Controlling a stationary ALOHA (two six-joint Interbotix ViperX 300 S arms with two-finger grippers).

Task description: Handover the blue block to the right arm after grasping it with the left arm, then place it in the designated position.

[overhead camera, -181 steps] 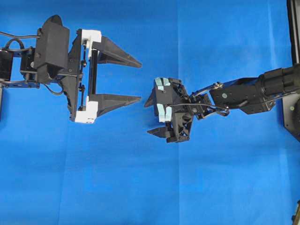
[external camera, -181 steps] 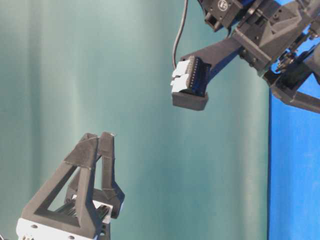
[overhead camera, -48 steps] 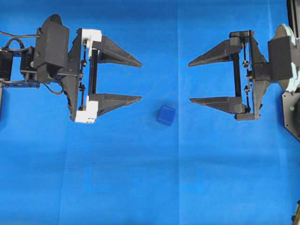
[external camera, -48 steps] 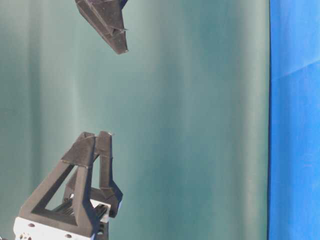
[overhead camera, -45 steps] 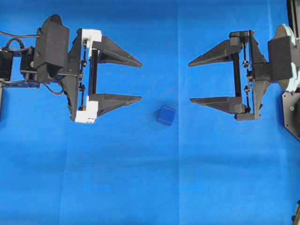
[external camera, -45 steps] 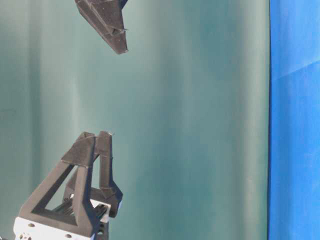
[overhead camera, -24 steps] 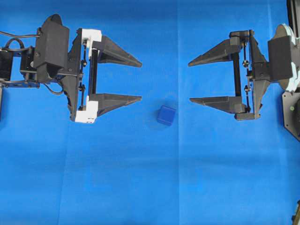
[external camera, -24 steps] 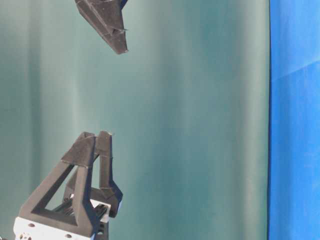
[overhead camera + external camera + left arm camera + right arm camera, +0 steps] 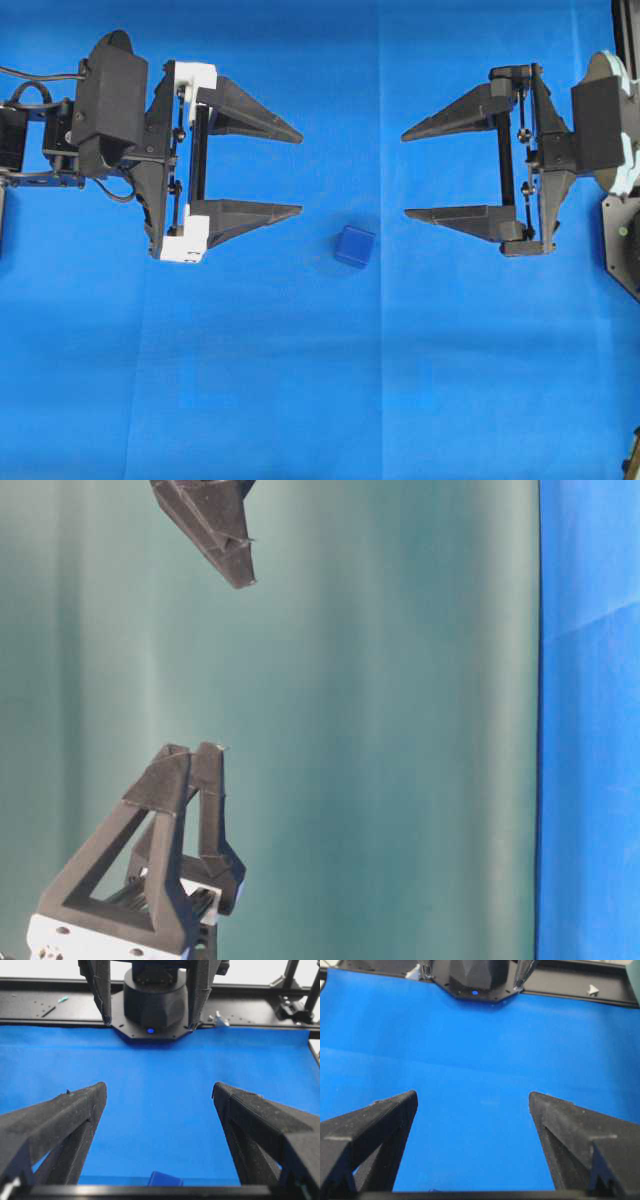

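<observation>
Now that the blue block (image 9: 355,246) sits loose on the blue cloth (image 9: 300,380) between the two arms, just past the left gripper (image 9: 300,172) and off its lower fingertip, all of the task looks done: grasp, handover and placement. Both the left gripper and the right gripper (image 9: 404,174) stand spread wide and empty, facing each other. Overhead gives the full layout; the left wrist view catches only the block's top edge at its bottom border, and the right wrist view shows just a sliver of it there.

dark-blue block (image 9: 355,246), bright blue cloth (image 9: 300,380)
</observation>
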